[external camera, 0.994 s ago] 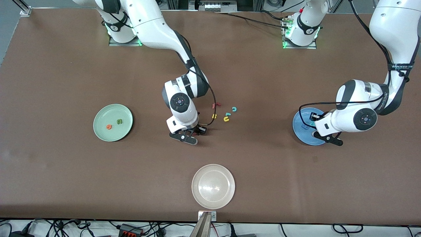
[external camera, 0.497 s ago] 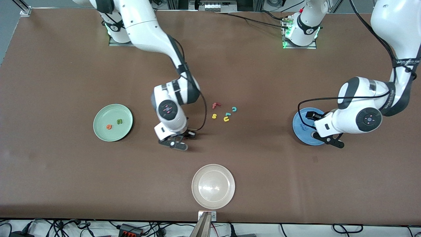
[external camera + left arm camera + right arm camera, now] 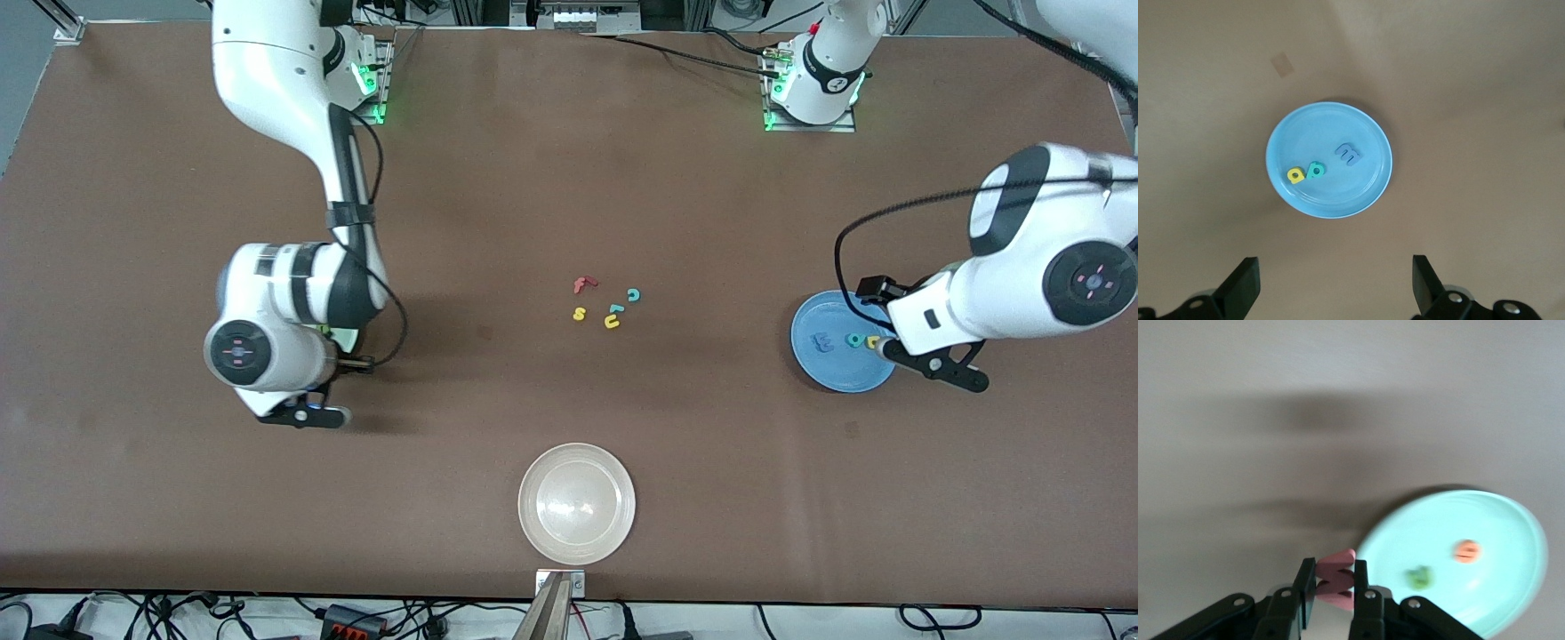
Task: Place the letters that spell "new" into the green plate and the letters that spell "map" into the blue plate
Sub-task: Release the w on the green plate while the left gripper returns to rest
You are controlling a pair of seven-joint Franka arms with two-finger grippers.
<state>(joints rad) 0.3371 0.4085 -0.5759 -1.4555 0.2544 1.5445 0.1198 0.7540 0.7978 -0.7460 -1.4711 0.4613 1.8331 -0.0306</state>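
My right gripper (image 3: 302, 414) hangs over the edge of the green plate (image 3: 348, 338), which my arm mostly hides in the front view. It is shut on the salmon-red w (image 3: 1336, 581). The right wrist view shows the green plate (image 3: 1485, 587) with the orange e (image 3: 1467, 551) and the olive n (image 3: 1420, 577) lying in it. The blue plate (image 3: 836, 369) holds the blue m (image 3: 823, 341), the teal p (image 3: 854, 340) and the yellow a (image 3: 872, 341). My left gripper (image 3: 929, 363) is open and empty, over that plate's rim at the left arm's end. In the left wrist view its fingers (image 3: 1241, 287) stand wide apart.
A whitish cream plate (image 3: 576, 503) sits near the front edge at mid-table. Loose letters lie in a cluster at the table's centre: red f (image 3: 582, 284), yellow s (image 3: 580, 313), teal c (image 3: 633, 294), yellow u (image 3: 612, 322) and one more teal letter (image 3: 615, 309).
My right arm has swung from beside the letter cluster to the green plate, carrying the w. The left gripper has opened and drawn back toward its end of the table, uncovering the blue plate's letters.
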